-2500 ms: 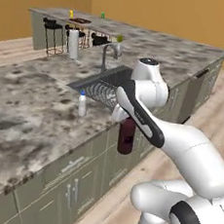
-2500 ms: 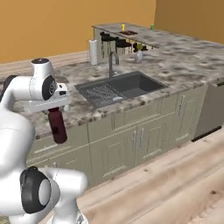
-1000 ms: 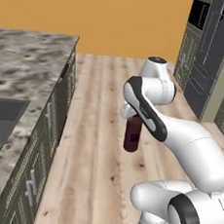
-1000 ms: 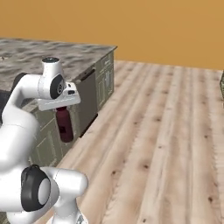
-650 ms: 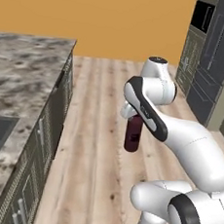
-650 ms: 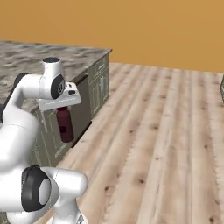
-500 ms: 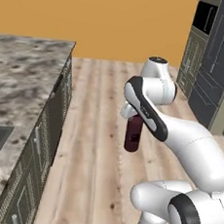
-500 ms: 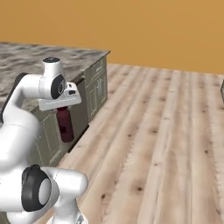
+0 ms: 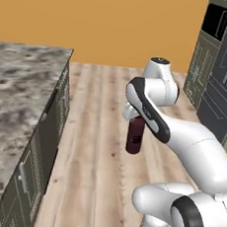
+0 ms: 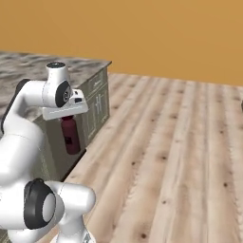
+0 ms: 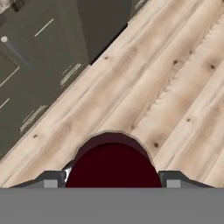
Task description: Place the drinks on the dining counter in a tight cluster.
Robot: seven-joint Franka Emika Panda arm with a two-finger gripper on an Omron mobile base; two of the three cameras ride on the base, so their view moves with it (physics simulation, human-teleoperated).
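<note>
End effector [image 9: 136, 119] pinching maroon bottle [image 9: 135, 135] upright, hanging above wood floor [image 10: 180, 142], beside marbled bench [image 9: 18, 90].

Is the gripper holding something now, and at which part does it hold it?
Yes. The gripper holds the maroon bottle near its top; the bottle hangs upright below the hand, above the wooden floor.

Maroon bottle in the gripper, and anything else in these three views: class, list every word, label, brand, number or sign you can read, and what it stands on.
None can be read.
maroon bottle: a small dark patch on its side, too blurred to tell whether it is text.
gripper, cabinets, wall: no lettering visible.
</note>
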